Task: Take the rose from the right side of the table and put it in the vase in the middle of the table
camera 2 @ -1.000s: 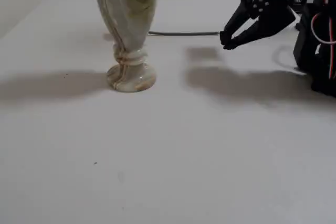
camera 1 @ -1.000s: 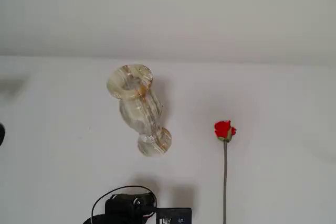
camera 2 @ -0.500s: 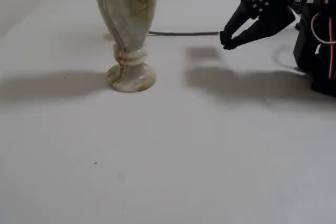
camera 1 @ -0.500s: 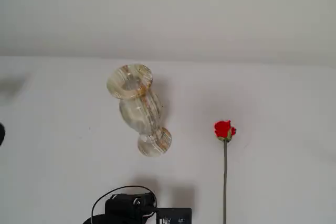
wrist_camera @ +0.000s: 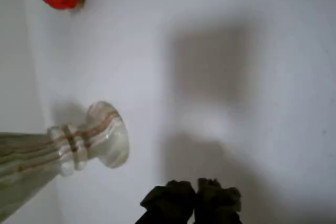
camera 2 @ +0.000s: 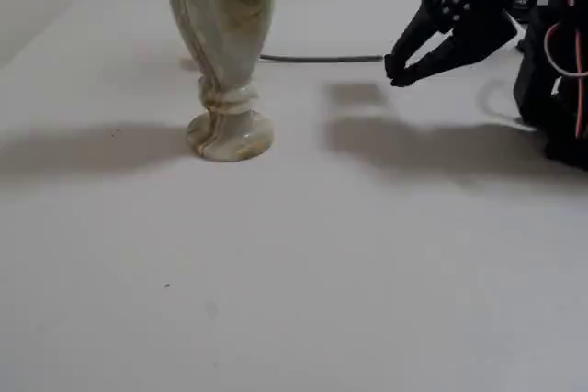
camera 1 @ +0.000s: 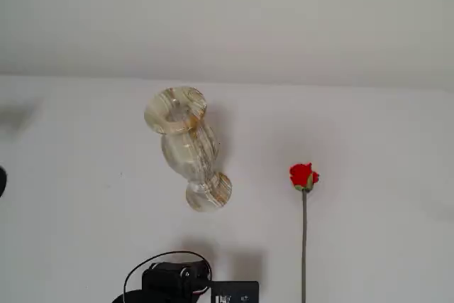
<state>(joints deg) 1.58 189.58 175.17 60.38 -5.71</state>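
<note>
Nothing is seen to have shifted since the earlier frames. The tool (camera 2: 397,71) is held above the desk (camera 2: 294,273), tips together and empty. The rose (camera 1: 303,175) lies flat, well apart from the upright vase (camera 1: 188,148). Open desk is left between them.

The vase (camera 1: 187,148) stands upright on its round foot on the plain white table (camera 1: 369,140), cream-white and translucent with amber-brown streaks, its flared mouth open and its bulging body narrowing to a ringed waist, as a fixed view (camera 2: 223,52) shows. The rose (camera 1: 303,177) lies flat on the table well apart from the vase, to its right in a fixed view. Its small red bud with green sepals points toward the far edge, and its thin straight grey-green stem runs off the near edge.
</note>
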